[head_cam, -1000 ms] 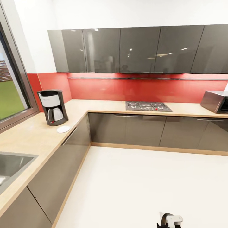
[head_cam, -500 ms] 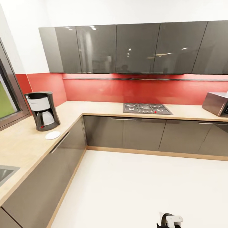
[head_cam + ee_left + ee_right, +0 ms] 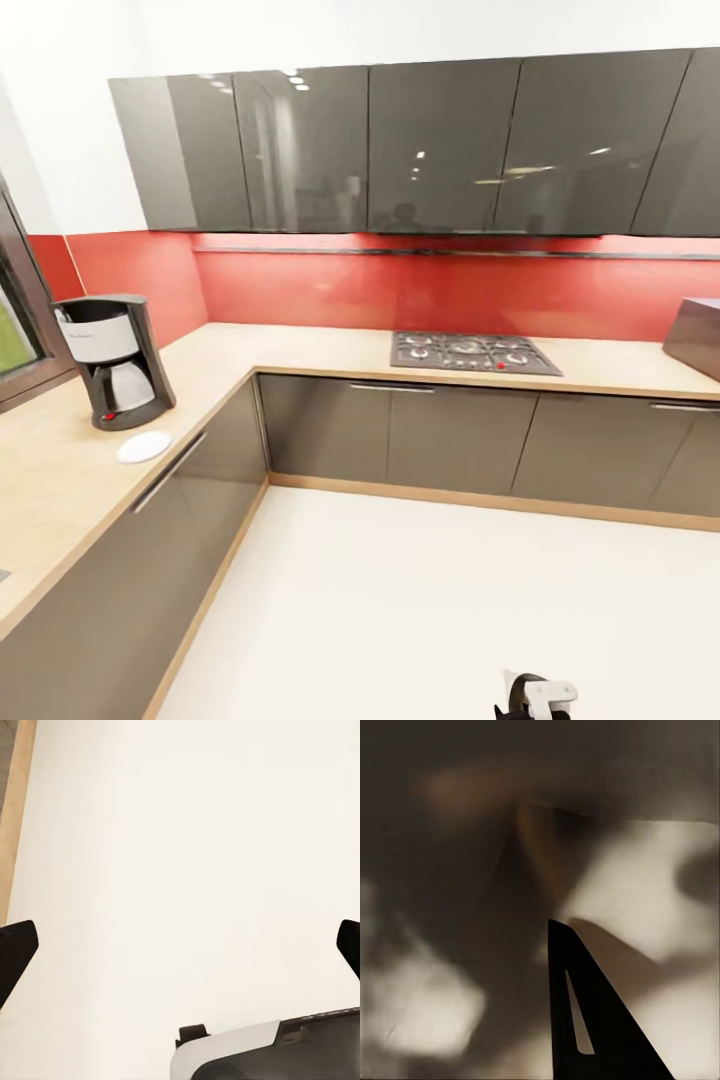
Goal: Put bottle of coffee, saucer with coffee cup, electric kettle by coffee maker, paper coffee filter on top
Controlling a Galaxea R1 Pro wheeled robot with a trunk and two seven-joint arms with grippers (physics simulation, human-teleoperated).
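The coffee maker (image 3: 112, 360) stands on the kitchen countertop (image 3: 60, 500) at the left, by the window. The white saucer (image 3: 143, 446) lies flat just in front of it, near the counter's edge. In the left wrist view my left gripper (image 3: 180, 952) is open, its dark fingertips (image 3: 15, 952) far apart over bare pale floor. In the right wrist view one black finger (image 3: 585, 1020) of my right gripper presses against a dark, smoky, see-through body that looks like the electric kettle (image 3: 472, 870). The cup, bottle and filter are out of view.
The worktop turns a corner and runs along the red back wall with a gas hob (image 3: 472, 353) and a steel appliance (image 3: 698, 335) at the far right. Grey cabinets hang above and stand below. Pale floor (image 3: 420, 600) spreads ahead. A part of my own body (image 3: 535, 695) shows at the bottom.
The whole head view has swung: the coffee maker and saucer now sit further left and lower in the picture, and the sink has left it. Nothing on the counter moved.
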